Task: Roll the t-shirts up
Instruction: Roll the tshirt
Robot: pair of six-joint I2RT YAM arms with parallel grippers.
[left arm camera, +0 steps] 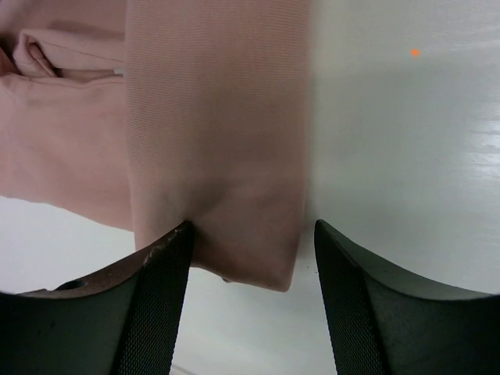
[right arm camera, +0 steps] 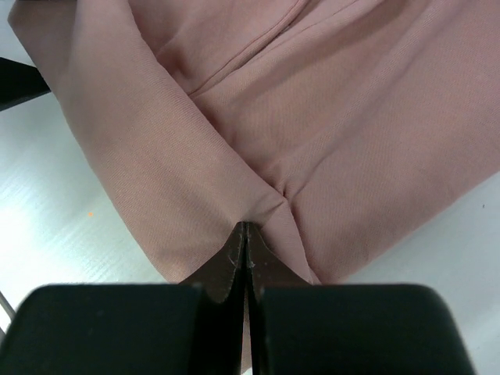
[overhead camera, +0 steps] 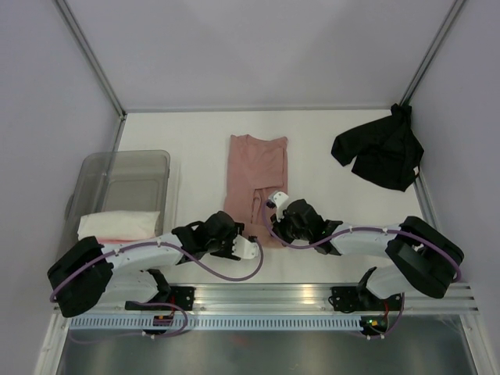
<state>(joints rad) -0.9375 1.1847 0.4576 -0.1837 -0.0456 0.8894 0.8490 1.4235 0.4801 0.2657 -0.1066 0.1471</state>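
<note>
The salmon-pink t-shirt [overhead camera: 256, 168] lies folded into a long narrow strip in the middle of the table, and both grippers are at its near end. My left gripper [overhead camera: 238, 244] is open, and the shirt's near corner [left arm camera: 211, 141] lies between its fingers [left arm camera: 164, 297]. My right gripper [right arm camera: 246, 230] is shut on a pinched fold of the pink shirt's near edge [right arm camera: 328, 117]. It shows in the top view [overhead camera: 275, 223] over the strip's near end. The black t-shirt [overhead camera: 380, 155] lies crumpled at the back right. A cream roll [overhead camera: 119, 224] lies over a bright pink one [overhead camera: 109, 237].
The translucent grey bin [overhead camera: 129, 156] stands at the left, with the rolls at its near end. Metal frame posts rise at the back corners. A rail [overhead camera: 266, 297] runs along the near table edge.
</note>
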